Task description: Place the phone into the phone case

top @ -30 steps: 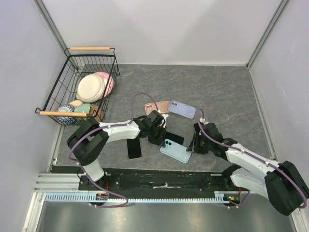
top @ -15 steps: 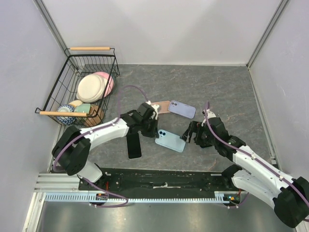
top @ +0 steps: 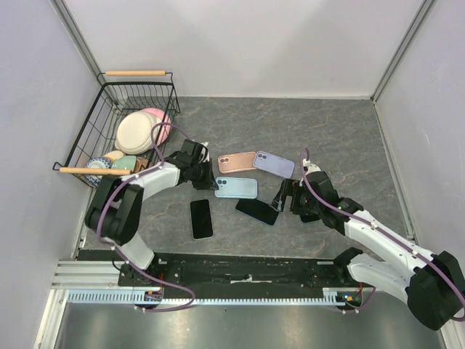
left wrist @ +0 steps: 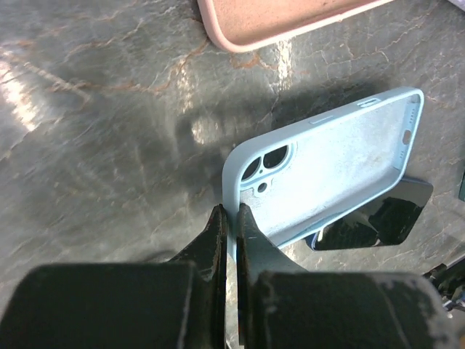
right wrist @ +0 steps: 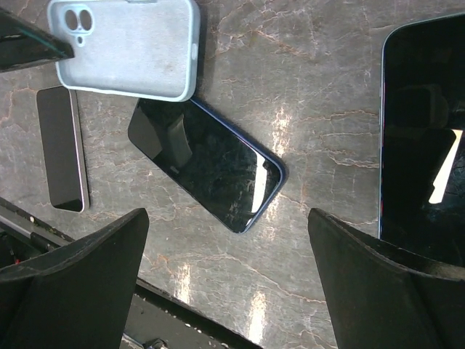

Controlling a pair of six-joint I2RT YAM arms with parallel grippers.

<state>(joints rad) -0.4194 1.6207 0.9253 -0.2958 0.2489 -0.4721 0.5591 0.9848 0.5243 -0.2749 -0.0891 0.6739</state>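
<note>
Centre frame, the blue phone case (top: 236,187) is pinched by the left gripper (left wrist: 229,212); the phone (top: 256,211) is seen left of the spread right gripper (top: 285,198).

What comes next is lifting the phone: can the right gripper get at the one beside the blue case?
Probably yes. The right gripper hangs open over the phone, which lies flat on bare table. The blue case, pinched by the left gripper, only nears one corner.

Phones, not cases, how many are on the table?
3. The left phone lies near the front; the middle phone sits beside the blue case; the right phone shows clearly only in the right wrist view. Others may be hidden.
</note>
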